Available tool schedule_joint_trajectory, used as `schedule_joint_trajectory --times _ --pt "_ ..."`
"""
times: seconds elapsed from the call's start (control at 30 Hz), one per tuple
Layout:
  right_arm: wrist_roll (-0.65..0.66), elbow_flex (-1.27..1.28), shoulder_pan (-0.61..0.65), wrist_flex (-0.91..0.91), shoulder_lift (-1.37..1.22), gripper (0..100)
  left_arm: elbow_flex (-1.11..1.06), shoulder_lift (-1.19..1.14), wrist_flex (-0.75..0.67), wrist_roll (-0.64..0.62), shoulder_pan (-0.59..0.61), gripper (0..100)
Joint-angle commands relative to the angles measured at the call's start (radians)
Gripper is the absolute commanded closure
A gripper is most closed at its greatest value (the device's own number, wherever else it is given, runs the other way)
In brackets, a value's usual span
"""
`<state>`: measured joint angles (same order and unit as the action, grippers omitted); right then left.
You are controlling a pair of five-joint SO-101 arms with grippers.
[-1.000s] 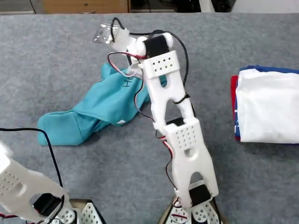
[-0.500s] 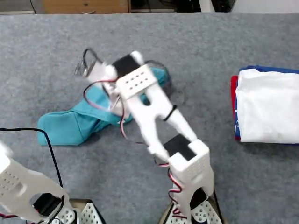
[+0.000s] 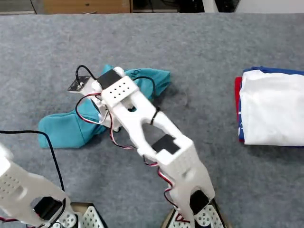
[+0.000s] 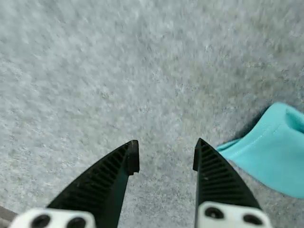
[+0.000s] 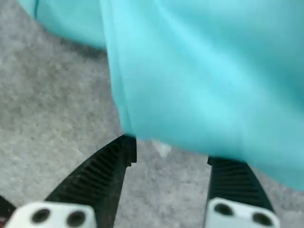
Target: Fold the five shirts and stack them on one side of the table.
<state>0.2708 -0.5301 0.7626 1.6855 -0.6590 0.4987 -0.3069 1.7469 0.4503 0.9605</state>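
Observation:
A crumpled teal shirt (image 3: 64,128) lies left of the table's middle, one end stretching toward the left edge. My right arm (image 3: 137,123) reaches across it from the near edge. In the right wrist view my right gripper (image 5: 168,147) is open, low over the teal shirt (image 5: 190,71), its fingertips at the cloth's edge with grey table between them. My left gripper (image 4: 166,154) is open over bare table, with a corner of the teal shirt (image 4: 270,152) just beside one fingertip. Folded shirts (image 3: 273,107) sit stacked at the right edge, white on top of blue and red.
The grey felt table (image 3: 213,57) is bare between the teal shirt and the stack. My left arm's base (image 3: 23,192) and a black cable (image 3: 50,152) occupy the near left corner. A wooden cabinet (image 3: 85,5) stands beyond the far edge.
My right arm swung from the far middle toward the left and came down over the teal shirt. The shirt's far right end now shows. The left arm stayed put.

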Motion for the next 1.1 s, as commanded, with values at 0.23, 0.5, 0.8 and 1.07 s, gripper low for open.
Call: schedule_joint_trajectory --times 0.23,0.5,0.8,1.07 --pt "-0.014 -0.298 -0.007 -0.003 -0.271 74.4 -0.021 0.061 0.011 -0.006 0.011 80" --pt "-0.014 -0.533 -0.071 0.103 -0.414 78.3 -0.017 0.062 0.011 -0.003 0.028 80" --pt "0.068 -0.369 -0.148 0.103 -0.242 86.8 -0.015 0.062 0.011 -0.002 0.023 80" --pt "0.064 -0.173 -0.200 0.100 -0.116 86.8 0.026 0.062 0.011 -0.002 0.029 80"
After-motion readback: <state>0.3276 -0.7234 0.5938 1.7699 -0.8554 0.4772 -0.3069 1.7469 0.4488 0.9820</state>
